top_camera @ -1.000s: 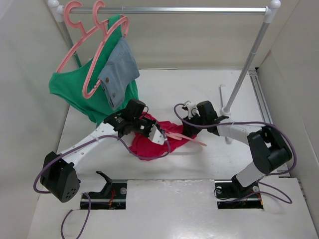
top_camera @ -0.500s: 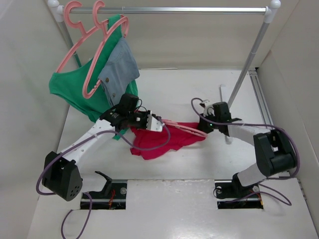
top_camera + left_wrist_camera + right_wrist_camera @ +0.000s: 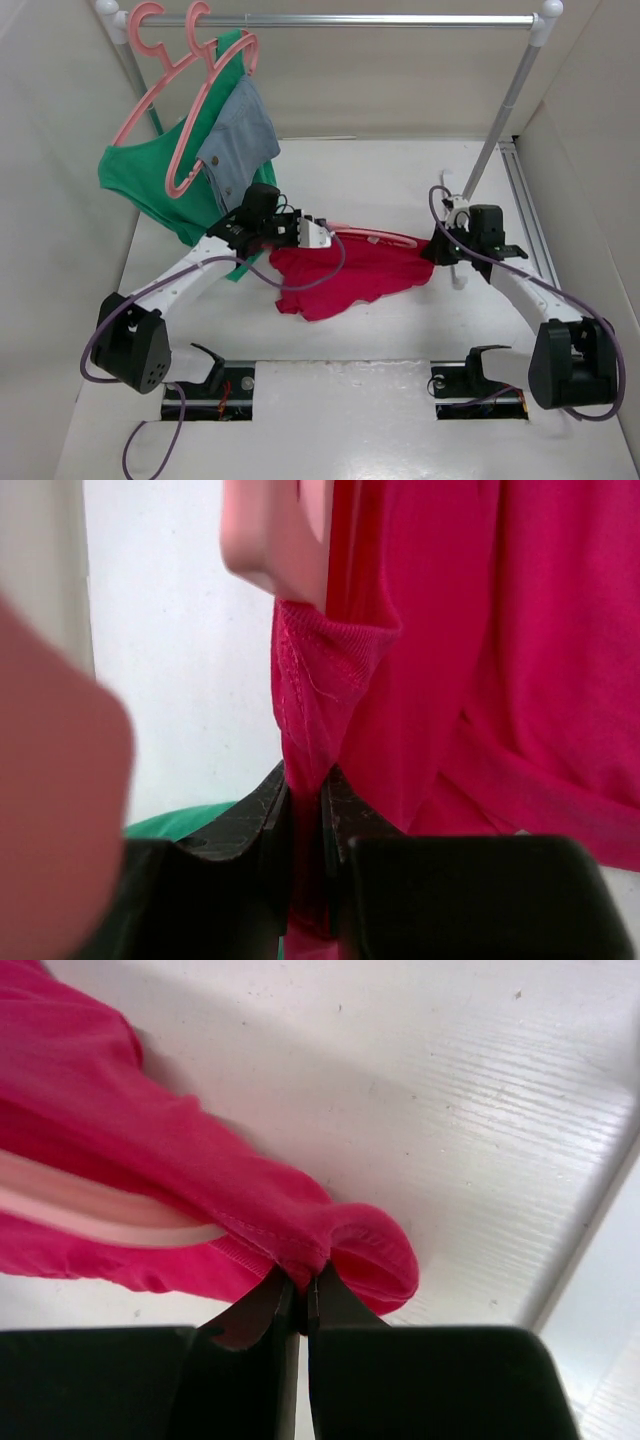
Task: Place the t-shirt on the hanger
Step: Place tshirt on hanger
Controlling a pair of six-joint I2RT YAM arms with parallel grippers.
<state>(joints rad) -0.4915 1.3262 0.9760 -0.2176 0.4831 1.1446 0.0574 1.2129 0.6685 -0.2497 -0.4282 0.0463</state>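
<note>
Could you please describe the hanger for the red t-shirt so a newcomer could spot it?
Below the metal rail across the back, a red t-shirt is stretched across the middle of the table. The hanger is the thin pink bar along its far edge. Unlike the two pink hangers hooked on the rail, it is down by the shirt.

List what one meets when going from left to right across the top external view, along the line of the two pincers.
green garment → left pincer → t-shirt → right pincer
</note>
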